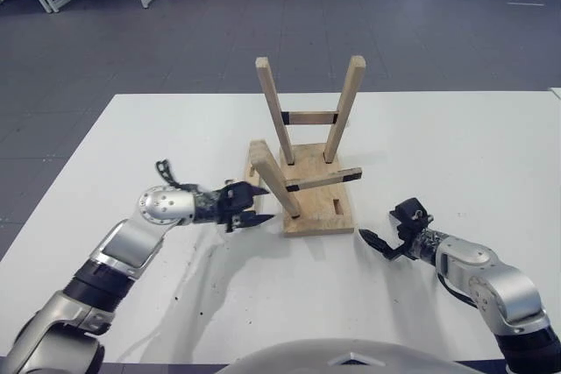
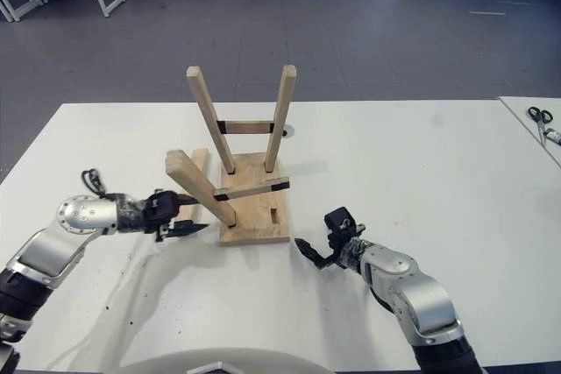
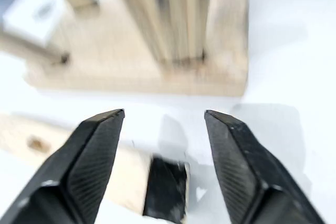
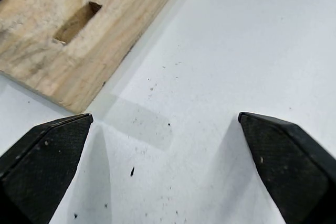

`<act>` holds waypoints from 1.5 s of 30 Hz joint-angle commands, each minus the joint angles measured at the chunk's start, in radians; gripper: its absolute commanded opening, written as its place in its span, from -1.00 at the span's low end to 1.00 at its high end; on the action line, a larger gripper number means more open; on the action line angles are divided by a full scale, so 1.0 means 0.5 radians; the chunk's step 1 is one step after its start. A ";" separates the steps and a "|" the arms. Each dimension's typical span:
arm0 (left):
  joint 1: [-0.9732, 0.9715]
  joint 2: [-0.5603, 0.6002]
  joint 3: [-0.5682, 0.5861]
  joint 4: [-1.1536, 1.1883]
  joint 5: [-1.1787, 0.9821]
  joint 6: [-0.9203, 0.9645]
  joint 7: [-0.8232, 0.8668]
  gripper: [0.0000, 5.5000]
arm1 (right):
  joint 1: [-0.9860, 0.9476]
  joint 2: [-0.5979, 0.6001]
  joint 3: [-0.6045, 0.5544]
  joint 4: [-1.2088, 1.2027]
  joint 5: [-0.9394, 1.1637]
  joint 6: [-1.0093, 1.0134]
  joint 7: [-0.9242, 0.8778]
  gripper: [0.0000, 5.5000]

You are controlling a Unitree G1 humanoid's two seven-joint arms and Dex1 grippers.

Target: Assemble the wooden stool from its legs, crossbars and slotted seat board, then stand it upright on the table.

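Nearest, R gripper is low over the white table, fingers wide apart, just off near-right corner of the slotted seat board. L gripper, also spread, hangs over black-tipped end of a loose leg lying at board's left. Board lies flat w/ leaning leg + lower crossbar in front, two upright far legs joined by upper crossbar behind.

White table carries the seat board (lying flat), a loose wooden piece beside it.
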 commanded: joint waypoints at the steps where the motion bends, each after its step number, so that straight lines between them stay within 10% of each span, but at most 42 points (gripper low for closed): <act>1: -0.023 -0.051 0.117 0.002 -0.095 -0.119 -0.183 0.23 | 0.010 0.002 0.001 0.016 -0.044 -0.006 0.025 0.87; 9: 0.359 0.007 0.488 -0.289 0.050 0.354 0.241 0.62 | 0.053 0.009 -0.067 0.018 -0.096 -0.014 0.032 0.87; 16: 0.663 -1.130 0.696 -1.103 -0.083 1.441 1.590 0.62 | 0.081 0.126 -0.149 -0.034 -0.120 0.065 -0.124 0.87; 19: 0.639 -1.253 0.615 -1.119 0.091 1.545 1.833 0.62 | 0.093 0.152 -0.141 -0.057 -0.133 0.093 -0.155 0.87; 35: 0.650 -1.465 0.573 -0.466 0.248 1.310 1.901 0.62 | 0.056 0.236 -0.136 -0.058 -0.181 0.117 -0.183 0.87; 45: 0.615 -1.489 0.583 -0.278 0.282 1.001 1.864 0.08 | -0.110 0.268 -0.355 0.025 -0.201 0.160 -0.299 0.87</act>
